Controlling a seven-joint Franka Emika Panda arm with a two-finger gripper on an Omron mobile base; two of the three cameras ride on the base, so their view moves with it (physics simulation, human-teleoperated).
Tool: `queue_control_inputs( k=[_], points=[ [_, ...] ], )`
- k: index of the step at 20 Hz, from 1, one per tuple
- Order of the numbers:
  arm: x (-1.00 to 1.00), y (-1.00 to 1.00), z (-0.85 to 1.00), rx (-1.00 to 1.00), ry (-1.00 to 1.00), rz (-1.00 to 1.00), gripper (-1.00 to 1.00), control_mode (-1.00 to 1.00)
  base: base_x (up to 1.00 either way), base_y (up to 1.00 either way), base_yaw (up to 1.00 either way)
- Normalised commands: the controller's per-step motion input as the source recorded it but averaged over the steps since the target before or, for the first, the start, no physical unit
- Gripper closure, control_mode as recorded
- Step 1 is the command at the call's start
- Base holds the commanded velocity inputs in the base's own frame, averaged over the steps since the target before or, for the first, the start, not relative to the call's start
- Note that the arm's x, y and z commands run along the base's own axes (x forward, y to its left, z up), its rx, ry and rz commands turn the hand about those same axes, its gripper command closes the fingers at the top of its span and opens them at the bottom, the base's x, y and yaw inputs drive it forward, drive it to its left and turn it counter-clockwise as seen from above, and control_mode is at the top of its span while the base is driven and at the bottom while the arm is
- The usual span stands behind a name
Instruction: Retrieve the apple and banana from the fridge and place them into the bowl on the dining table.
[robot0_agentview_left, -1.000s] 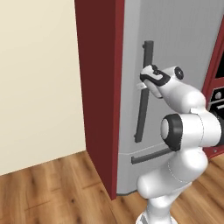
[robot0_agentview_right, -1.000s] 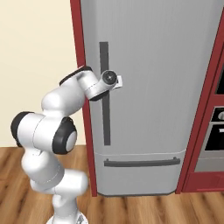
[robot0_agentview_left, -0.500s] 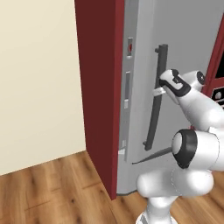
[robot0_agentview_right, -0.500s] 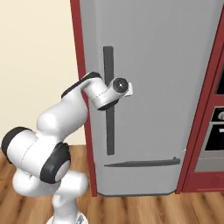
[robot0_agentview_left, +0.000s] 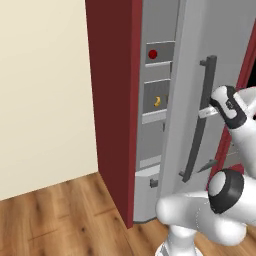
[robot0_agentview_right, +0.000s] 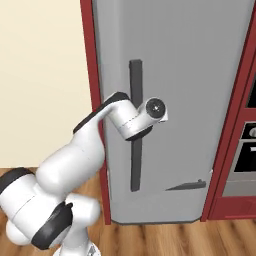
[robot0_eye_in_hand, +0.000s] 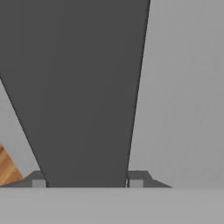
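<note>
Inside fridge (robot0_agentview_left: 180, 75): 1 apple (robot0_agentview_left: 153, 54), 1 banana (robot0_agentview_left: 157, 101).

The grey fridge (robot0_agentview_left: 190, 60) is seen ajar; the dark-red apple (robot0_agentview_left: 153, 54) is shelved at 12 o'clock of the yellow banana (robot0_agentview_left: 157, 101).

A plain cream wall (robot0_agentview_left: 45, 95) is standing at the left, meeting a wood-plank floor (robot0_agentview_left: 55, 220) that is running warm brown beneath it. Dark red panels (robot0_agentview_left: 112, 100) are rising tall beside the wall, under flat, even light.
</note>
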Motion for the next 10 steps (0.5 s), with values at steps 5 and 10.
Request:
queue_control_inputs(
  k=[5, 10],
  points=[
    [-0.73, -0.89, 0.06, 0.0, 0.02, 0.0, 1.0, -1.0, 0.0, 0.0, 0.0],
    [-0.6, -0.86, 0.15, 0.0, 0.02, 0.0, 1.0, -1.0, 0.0, 0.0, 0.0]
  ],
)
